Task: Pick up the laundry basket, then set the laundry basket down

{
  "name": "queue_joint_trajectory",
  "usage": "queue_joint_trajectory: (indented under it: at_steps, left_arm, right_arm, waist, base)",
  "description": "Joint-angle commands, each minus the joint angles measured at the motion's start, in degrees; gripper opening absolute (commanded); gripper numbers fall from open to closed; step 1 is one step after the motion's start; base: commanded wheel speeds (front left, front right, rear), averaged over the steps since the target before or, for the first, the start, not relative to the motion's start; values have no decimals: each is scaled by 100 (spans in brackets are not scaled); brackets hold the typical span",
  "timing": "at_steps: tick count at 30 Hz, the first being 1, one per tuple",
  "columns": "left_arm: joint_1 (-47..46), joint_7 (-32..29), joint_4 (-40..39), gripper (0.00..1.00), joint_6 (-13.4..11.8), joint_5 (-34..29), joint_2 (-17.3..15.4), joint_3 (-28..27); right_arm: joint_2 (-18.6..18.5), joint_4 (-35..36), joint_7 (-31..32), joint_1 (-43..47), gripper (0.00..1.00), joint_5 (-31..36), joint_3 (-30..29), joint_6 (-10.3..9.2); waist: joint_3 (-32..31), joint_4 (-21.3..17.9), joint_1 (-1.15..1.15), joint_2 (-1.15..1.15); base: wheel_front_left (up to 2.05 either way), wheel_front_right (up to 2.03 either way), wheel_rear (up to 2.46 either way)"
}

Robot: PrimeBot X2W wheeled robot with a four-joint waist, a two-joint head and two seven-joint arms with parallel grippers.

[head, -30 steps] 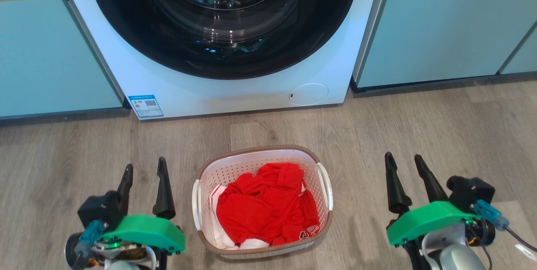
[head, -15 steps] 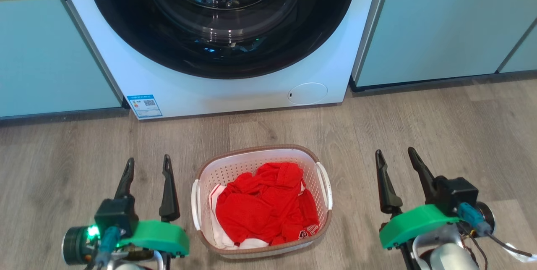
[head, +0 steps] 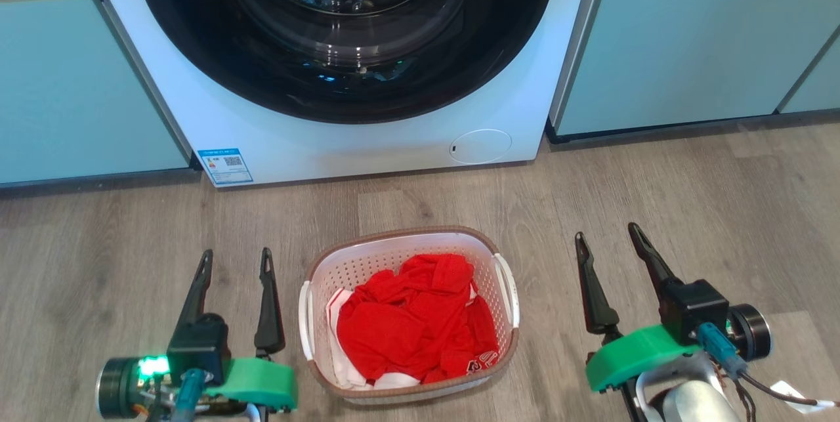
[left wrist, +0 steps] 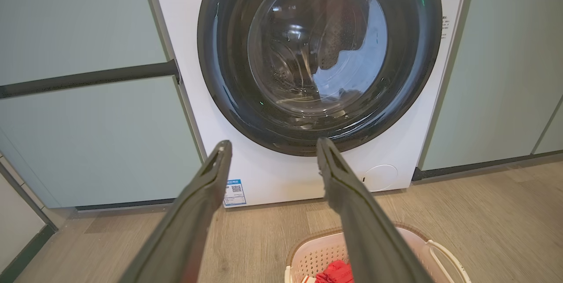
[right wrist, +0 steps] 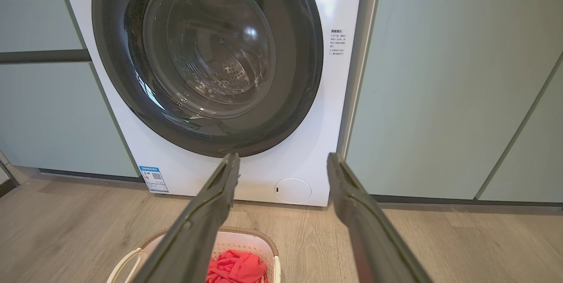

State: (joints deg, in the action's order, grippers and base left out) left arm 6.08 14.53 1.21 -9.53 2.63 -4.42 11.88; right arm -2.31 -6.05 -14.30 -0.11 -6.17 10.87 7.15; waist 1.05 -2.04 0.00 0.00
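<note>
Left hand [head: 236, 253] and right hand [head: 606, 232] both stand spread wide and empty, flanking the laundry basket [head: 394, 236] on the floor [head: 131, 232]. The basket lies at three o'clock from the left hand, just beside it, and at nine o'clock from the right, which is farther off. One side handle faces each hand.

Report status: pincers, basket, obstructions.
Left pincer open, empty. Right pincer open, empty. Laundry basket on floor between them, untouched, red clothes inside. No obstruction seen.
</note>
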Motion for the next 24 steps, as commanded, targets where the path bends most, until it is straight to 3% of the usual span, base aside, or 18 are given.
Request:
queue_joint_trajectory:
  at_steps: [1,24]
  left_arm:
    - [-177,47,-145,100,16,6,-3,-242]
    - [-178,47,28,100,175,2,112,-411]
  right_arm:
    - [-56,202,-70,-303,100,32,121,34]
    - [-56,166,-70,-294,100,18,66,34]
  waist:
    - [1,3,0,0]
    - [12,16,0,0]
  base:
    - [0,0,0]
    - [0,0,0]
